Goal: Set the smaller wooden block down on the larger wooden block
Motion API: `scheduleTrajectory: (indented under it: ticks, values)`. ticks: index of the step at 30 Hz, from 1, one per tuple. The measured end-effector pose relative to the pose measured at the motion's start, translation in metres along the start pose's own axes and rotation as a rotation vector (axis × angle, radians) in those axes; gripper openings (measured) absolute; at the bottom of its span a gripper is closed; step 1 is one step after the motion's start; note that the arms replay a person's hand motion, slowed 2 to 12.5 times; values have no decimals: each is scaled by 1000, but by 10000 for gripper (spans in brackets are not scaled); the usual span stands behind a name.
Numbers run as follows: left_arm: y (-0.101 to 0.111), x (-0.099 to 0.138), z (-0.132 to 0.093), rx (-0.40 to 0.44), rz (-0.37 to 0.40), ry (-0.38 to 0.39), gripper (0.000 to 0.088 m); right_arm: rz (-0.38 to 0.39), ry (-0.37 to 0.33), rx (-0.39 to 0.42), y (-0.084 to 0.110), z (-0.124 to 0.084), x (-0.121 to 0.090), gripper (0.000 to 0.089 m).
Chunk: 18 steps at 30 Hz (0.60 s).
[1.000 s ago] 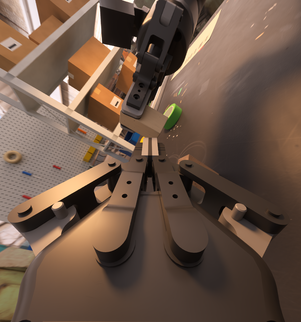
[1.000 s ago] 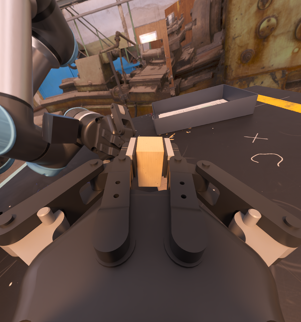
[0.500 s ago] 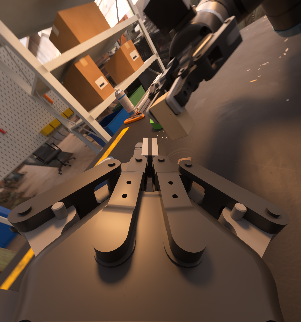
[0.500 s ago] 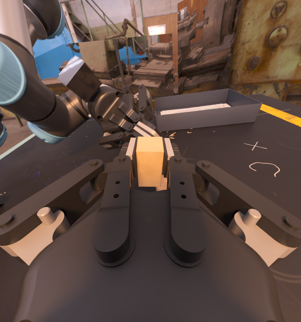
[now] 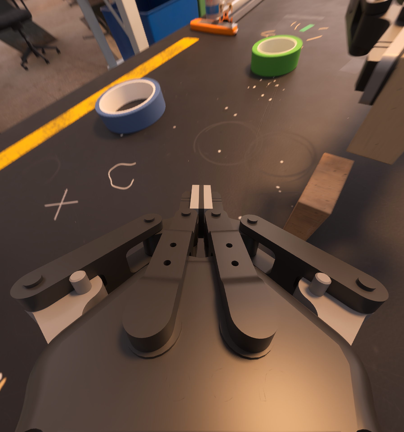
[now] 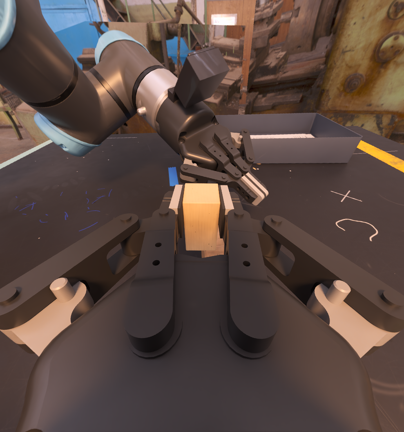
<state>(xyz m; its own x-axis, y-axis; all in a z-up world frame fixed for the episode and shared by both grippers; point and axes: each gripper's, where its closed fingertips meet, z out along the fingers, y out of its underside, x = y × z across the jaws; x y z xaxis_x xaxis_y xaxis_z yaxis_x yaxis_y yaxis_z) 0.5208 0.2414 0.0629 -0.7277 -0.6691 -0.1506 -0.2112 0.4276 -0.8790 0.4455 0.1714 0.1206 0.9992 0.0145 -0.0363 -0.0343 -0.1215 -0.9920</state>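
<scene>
Right end effector (image 6: 201, 196) grips the small block (image 6: 201, 216); left end effector (image 5: 201, 196) pressed shut, empty

Since a second ago the left end effector has swung down toward the counter (image 5: 196, 121), off the shelving; the large block (image 5: 317, 196) lies just right of it. Farther off sit blue tape (image 5: 130, 105) and green tape (image 5: 275, 55). The far grey tray (image 6: 313, 149) holds a printed sheet

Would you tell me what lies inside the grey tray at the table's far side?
The grey tray holds a flat white sheet; its near wall hides the rest of its floor.
</scene>
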Motion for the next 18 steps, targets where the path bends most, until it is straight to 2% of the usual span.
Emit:
scheduleTrajectory:
  ticks: [5,8,18]
  values:
    - [23,-6,8,-105,-88,14,0,5,0,-9,5,4,5,242]
    - [33,-6,11,-150,-117,28,33,10,-2,-7,5,5,7,242]
    - [49,-9,16,-236,-140,12,87,20,-25,-21,10,12,11,242]
